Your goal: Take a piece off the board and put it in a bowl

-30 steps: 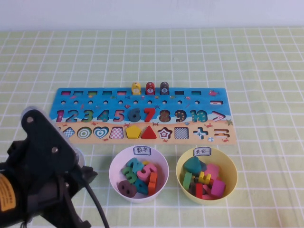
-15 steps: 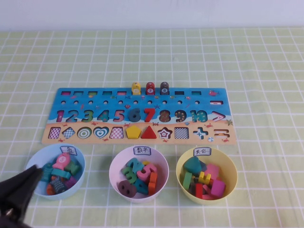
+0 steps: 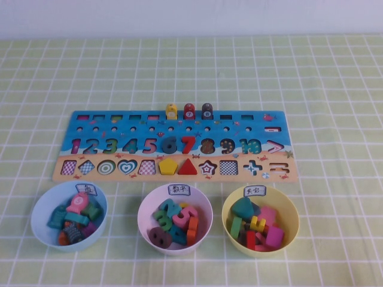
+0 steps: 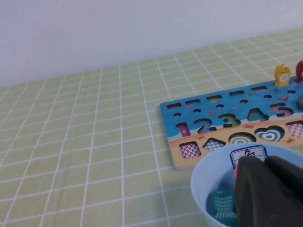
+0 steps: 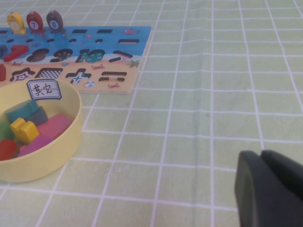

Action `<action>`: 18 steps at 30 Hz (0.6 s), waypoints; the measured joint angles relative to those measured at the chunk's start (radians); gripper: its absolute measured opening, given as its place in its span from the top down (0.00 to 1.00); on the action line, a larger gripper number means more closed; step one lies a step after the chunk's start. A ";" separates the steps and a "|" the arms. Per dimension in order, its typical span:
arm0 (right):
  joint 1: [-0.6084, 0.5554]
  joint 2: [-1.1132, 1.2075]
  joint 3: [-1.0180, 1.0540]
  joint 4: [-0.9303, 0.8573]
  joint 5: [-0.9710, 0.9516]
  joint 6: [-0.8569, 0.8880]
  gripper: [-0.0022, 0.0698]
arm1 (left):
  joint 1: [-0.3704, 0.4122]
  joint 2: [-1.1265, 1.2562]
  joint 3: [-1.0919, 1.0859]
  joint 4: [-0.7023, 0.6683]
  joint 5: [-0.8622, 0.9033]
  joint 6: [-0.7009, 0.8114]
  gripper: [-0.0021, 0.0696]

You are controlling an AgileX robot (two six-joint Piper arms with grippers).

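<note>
The board [image 3: 173, 128] lies across the middle of the table; its heart slot [image 3: 127, 167] is empty. The teal heart piece [image 3: 242, 207] lies in the pale yellow bowl [image 3: 260, 252] at the front right, among other shape pieces; it also shows in the right wrist view [image 5: 21, 109]. Neither arm shows in the high view. In the left wrist view my left gripper [image 4: 262, 161] is shut and empty, in front of the light blue bowl [image 4: 203, 175]. In the right wrist view my right gripper [image 5: 260, 155] is shut and empty, over bare cloth to the right of the yellow bowl [image 5: 42, 161].
A yellow pentagon [image 3: 168, 167] and a red triangle [image 3: 188, 167] sit in the board's tan strip. Three pegs [image 3: 189, 110] stand at its far edge. The light blue bowl [image 3: 42, 236] and the pale pink-white bowl [image 3: 143, 230] hold several pieces.
My left arm has drawn back out of the high view at the front left, uncovering the light blue bowl. The board, the bowls and the pieces have not moved.
</note>
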 joint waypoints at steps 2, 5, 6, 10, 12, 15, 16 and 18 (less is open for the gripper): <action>0.000 0.000 0.000 0.000 0.000 0.000 0.99 | 0.018 -0.022 0.007 0.000 0.021 0.000 0.97; 0.000 0.000 0.000 0.000 0.000 0.000 0.99 | 0.048 -0.047 0.007 0.000 0.068 0.000 0.97; 0.000 0.000 0.000 0.000 0.000 0.000 0.99 | 0.058 -0.051 0.007 0.000 0.081 0.000 0.97; 0.000 0.000 0.000 0.000 0.000 0.000 0.99 | 0.109 -0.052 0.007 -0.006 0.135 0.000 0.97; 0.000 0.000 0.000 0.000 0.000 0.000 0.99 | 0.122 -0.052 0.007 -0.019 0.160 0.000 0.97; 0.000 0.000 0.000 0.000 0.000 0.000 0.99 | 0.126 -0.052 0.007 -0.061 0.205 0.000 0.97; 0.000 0.000 0.000 0.000 0.000 0.000 0.99 | 0.126 -0.052 0.007 -0.078 0.222 0.000 0.98; 0.000 0.000 0.000 0.000 0.000 0.000 0.99 | 0.126 -0.052 0.007 -0.103 0.240 0.005 0.98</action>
